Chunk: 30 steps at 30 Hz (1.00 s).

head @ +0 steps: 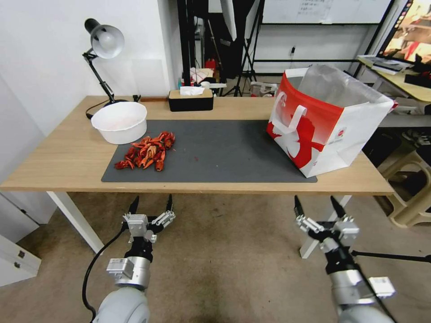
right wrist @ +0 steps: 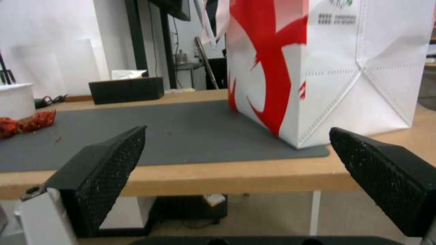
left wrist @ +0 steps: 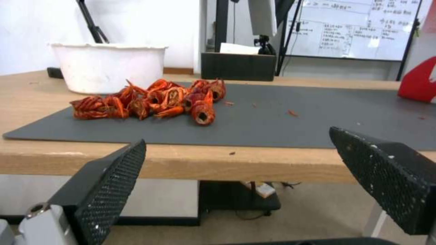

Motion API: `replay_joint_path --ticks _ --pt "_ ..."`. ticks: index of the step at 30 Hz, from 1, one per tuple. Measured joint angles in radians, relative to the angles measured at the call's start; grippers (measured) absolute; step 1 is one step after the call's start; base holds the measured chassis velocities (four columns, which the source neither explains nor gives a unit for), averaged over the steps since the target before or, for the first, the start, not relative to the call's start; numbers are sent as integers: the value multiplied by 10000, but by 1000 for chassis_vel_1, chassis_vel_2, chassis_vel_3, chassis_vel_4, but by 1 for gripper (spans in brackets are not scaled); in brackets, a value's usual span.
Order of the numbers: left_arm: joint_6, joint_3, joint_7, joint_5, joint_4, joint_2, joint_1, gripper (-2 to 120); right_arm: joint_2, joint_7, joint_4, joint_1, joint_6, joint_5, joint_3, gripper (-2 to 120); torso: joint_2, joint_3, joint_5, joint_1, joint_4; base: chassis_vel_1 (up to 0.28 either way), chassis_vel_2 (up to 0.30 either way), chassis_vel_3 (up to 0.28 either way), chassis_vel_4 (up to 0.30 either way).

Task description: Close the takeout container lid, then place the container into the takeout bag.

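Observation:
The takeout bag (head: 330, 121) stands open on the right end of the table, red and white, with white strap handles and a clear liner; its corner (right wrist: 313, 68) looms close in the right wrist view. The takeout container and its lid are out of view. My left gripper (head: 151, 202) is held open in front of the table's front edge, left of centre, its fingers (left wrist: 113, 177) spread wide with nothing between them. My right gripper (head: 315, 202) is open too, short of the front edge in front of the bag, and its fingers (right wrist: 109, 163) hold nothing.
A grey mat (head: 224, 152) covers the wooden table (head: 58, 161). A pile of red crayfish shells (head: 147, 152) lies on its left part, beside a white round bowl (head: 119, 121). A black tissue box (head: 190, 99) and a desk lamp (head: 104, 42) stand at the back. A stool (head: 413, 193) is on the right.

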Motion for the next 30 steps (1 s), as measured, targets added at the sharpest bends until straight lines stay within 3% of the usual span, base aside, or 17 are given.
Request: replay_joint_path --ticks 30 --pt "-128 95 -31 289 1 -74 244 100 81 -108 -315 203 43 119 -61 100 -2 0 0 0 -1 0 0 0 0"
